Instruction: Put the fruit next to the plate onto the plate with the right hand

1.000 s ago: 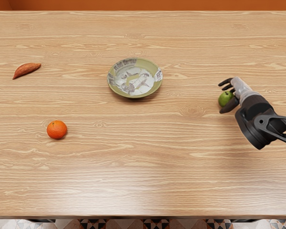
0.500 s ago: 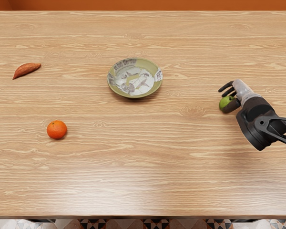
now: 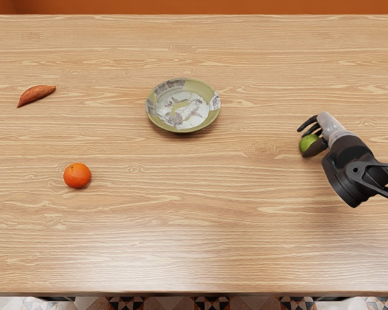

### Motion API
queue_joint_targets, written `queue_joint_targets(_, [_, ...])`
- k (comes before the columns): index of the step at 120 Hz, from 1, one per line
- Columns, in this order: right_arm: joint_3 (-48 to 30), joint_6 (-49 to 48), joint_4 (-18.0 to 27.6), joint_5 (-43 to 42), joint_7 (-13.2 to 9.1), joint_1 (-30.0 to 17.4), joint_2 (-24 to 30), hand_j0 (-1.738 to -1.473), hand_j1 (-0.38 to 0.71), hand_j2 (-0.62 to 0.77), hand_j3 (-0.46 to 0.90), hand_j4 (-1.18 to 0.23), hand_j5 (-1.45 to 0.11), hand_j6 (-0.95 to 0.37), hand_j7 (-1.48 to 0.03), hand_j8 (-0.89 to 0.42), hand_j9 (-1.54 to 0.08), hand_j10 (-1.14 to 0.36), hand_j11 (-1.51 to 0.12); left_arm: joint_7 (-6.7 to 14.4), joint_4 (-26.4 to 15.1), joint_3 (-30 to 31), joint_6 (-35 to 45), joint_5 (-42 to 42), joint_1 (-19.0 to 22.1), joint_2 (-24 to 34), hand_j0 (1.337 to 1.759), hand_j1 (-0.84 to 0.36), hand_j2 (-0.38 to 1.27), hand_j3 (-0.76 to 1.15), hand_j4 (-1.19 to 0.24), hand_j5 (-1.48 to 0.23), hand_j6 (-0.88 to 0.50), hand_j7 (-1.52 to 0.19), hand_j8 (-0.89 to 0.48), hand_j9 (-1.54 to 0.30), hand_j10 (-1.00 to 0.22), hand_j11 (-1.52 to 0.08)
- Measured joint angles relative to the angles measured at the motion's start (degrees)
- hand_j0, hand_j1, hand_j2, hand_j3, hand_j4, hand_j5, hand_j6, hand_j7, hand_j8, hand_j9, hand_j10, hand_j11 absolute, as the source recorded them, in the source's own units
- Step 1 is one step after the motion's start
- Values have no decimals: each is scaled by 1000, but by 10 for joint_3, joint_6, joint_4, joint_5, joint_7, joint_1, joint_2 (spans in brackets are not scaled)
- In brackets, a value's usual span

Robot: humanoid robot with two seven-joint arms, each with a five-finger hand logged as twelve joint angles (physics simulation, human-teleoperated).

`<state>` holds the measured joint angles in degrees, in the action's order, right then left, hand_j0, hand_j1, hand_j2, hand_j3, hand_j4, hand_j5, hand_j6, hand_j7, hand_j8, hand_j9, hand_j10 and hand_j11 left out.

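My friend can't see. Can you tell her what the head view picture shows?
The robot's right hand curls around a small green fruit at the right side of a wooden table. A green plate sits apart from it near the middle, holding no fruit. An orange and a sweet potato lie far to the left.

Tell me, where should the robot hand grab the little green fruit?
Around its round middle, coming in from the right side. The green fruit is a small ball with no handle, so it needs cupping on opposite sides. The right robot hand sits on that side now, its fingers curled around the fruit, far from the plate.
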<state>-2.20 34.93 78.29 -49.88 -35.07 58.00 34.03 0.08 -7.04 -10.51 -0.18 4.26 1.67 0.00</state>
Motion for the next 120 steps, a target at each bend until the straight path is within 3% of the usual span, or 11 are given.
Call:
queue_joint_targets(7, [0, 0, -2, 0, 0, -1, -1, -1644, 278, 222, -4, -648, -708, -610, -771, -436, -739, -508, -765, 0, 0, 0, 0, 0, 0, 0, 1658, 325, 5, 0, -21, -27, -21, -27, -21, -27, -21, -27])
queue_joint_targets(19, [0, 0, -10, -6, -1, -3, -6, -1639, 232, 102, -2, -680, -689, -632, -783, -472, -750, -532, -784, 0, 0, 0, 0, 0, 0, 0, 1658, 325, 5, 0, -21, -27, -21, -27, -21, -27, -21, -27])
queue_joint_targets(41, [0, -1, -14, 1, -1, -4, -9, -1634, 144, -61, -1, -697, -795, -637, -846, -439, -840, -511, -878, 0, 0, 0, 0, 0, 0, 0, 1658, 325, 5, 0, -21, -27, -21, -27, -21, -27, -21, -27])
queue_joint_targets(71, [-16, -31, -12, 20, -2, 2, -8, -1644, 207, 110, 0, -699, -912, -605, -905, -393, -916, -479, -933, 0, 0, 0, 0, 0, 0, 0, 1658, 325, 4, 0, -21, -27, -21, -27, -21, -27, -21, -27])
queue_joint_targets(120, [-136, -157, 3, 50, 0, 10, -40, -1649, 240, 126, 0, -678, -1003, -556, -933, -340, -955, -439, -958, 0, 0, 0, 0, 0, 0, 0, 1658, 325, 4, 0, -21, -27, -21, -27, -21, -27, -21, -27])
